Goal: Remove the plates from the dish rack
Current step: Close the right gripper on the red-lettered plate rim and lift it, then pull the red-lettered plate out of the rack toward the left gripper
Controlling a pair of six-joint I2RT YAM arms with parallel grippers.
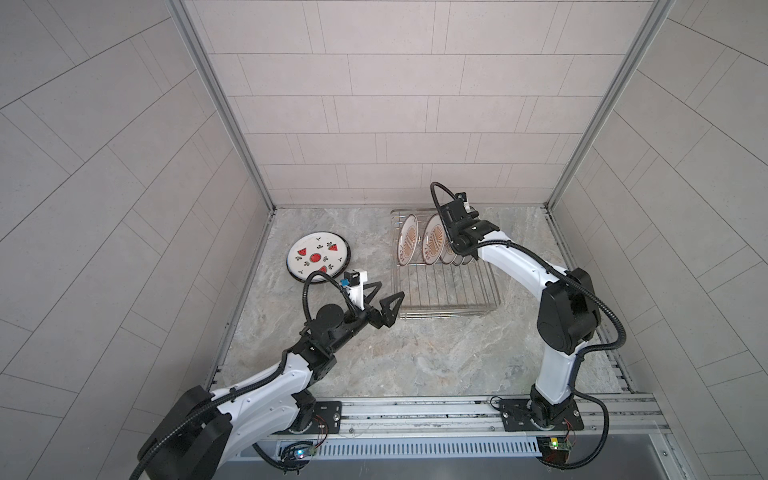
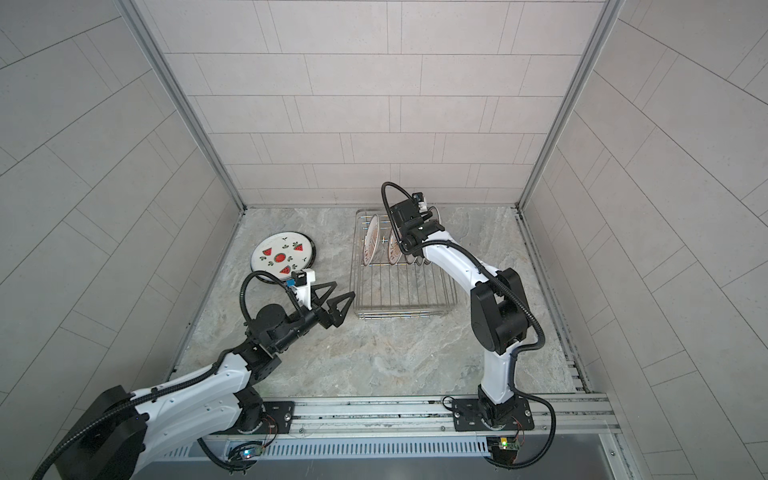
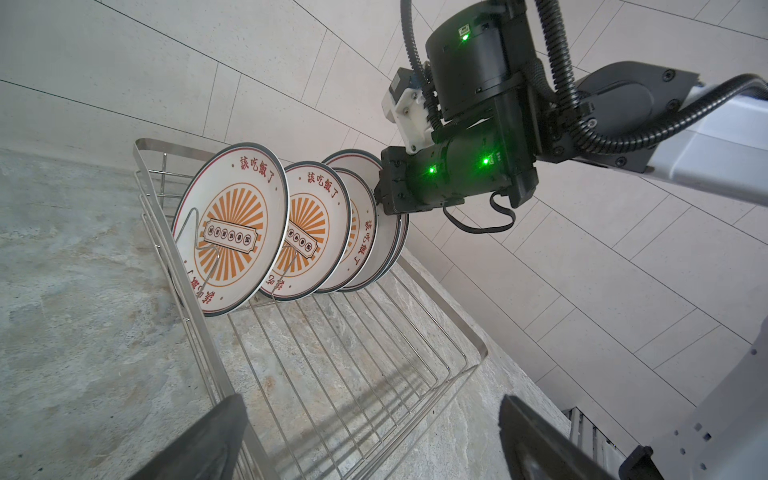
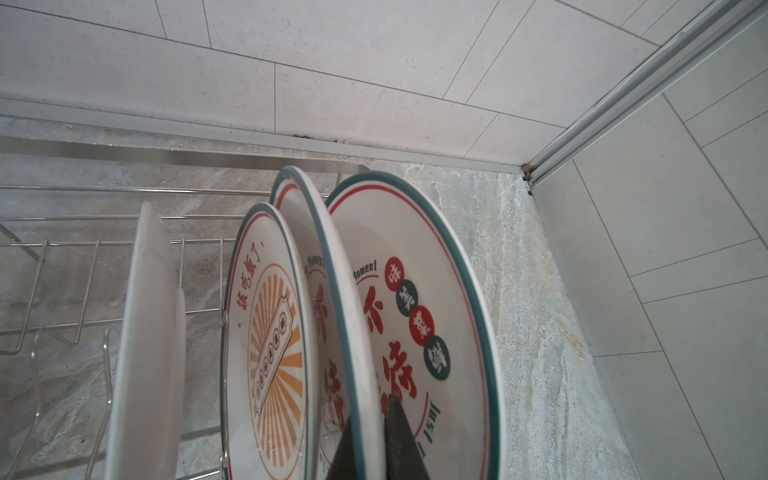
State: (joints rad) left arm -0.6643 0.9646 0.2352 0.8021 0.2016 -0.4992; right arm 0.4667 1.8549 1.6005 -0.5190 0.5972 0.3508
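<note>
Plates (image 1: pixel 407 245) stand on edge in a row at the far end of the dish rack (image 1: pixel 449 291). The right claw (image 4: pixel 372 440) sits over them from above, pinched tight on the top rim of a teal-rimmed plate with red characters (image 4: pixel 338 266), one finger on each face. Its twin (image 4: pixel 415 316) stands just beside the claw on one side and an orange-sunburst plate (image 4: pixel 270 332) just beside it on the other, with two more sunburst plates (image 3: pixel 232 232) further along the row. The left claw (image 1: pixel 390 289) hangs spread wide, holding nothing, just beside the rack's near corner and well apart from the standing plates. The watermelon plate (image 1: pixel 318 257) lies flat on the table (image 1: pixel 415 353), off to the side of that claw away from the rack
</note>
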